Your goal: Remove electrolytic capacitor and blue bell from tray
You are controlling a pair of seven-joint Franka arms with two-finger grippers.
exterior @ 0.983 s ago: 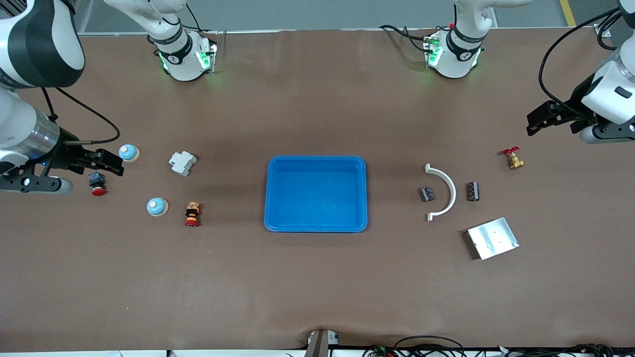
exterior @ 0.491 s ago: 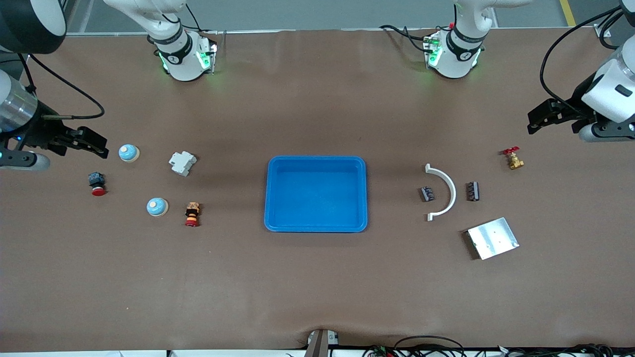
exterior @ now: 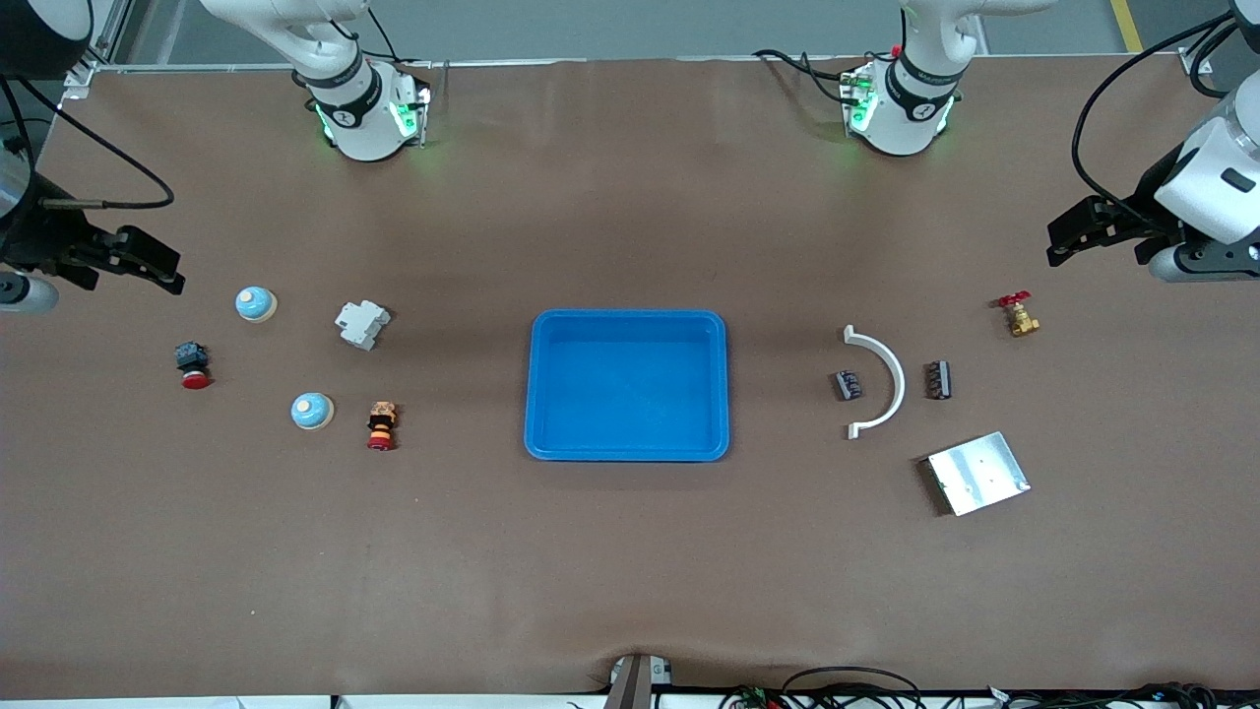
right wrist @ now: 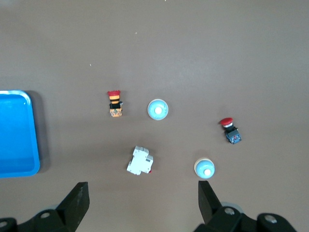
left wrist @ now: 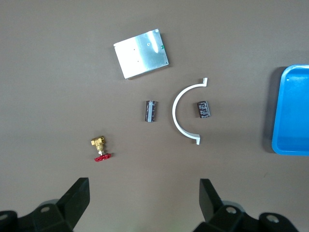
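The blue tray (exterior: 627,385) sits in the middle of the table (exterior: 630,571) with nothing in it.

Toward the right arm's end lie two bells. One bell (exterior: 255,303) lies farther from the front camera, the other bell (exterior: 311,411) nearer to it. Between them and the tray are a white breaker (exterior: 362,324) and a striped button switch (exterior: 381,424); a red push button (exterior: 193,364) lies closer to the table's end. The right gripper (exterior: 148,261) hangs in the air over bare table close to the farther bell, toward the table's end from it. Its jaws are spread wide and hold nothing; the right wrist view shows both fingers (right wrist: 77,205) well apart with all these parts below.

Toward the left arm's end, one capacitor (exterior: 848,384) lies inside the curve of a white arc piece (exterior: 886,379) and a second capacitor (exterior: 938,380) lies just outside it. A metal plate (exterior: 977,474) lies nearer the front camera, and a brass valve (exterior: 1019,315) lies closer to the table's end. The left gripper (exterior: 1073,231) hangs over bare table near the valve, well apart from both capacitors, jaws fully spread and empty.
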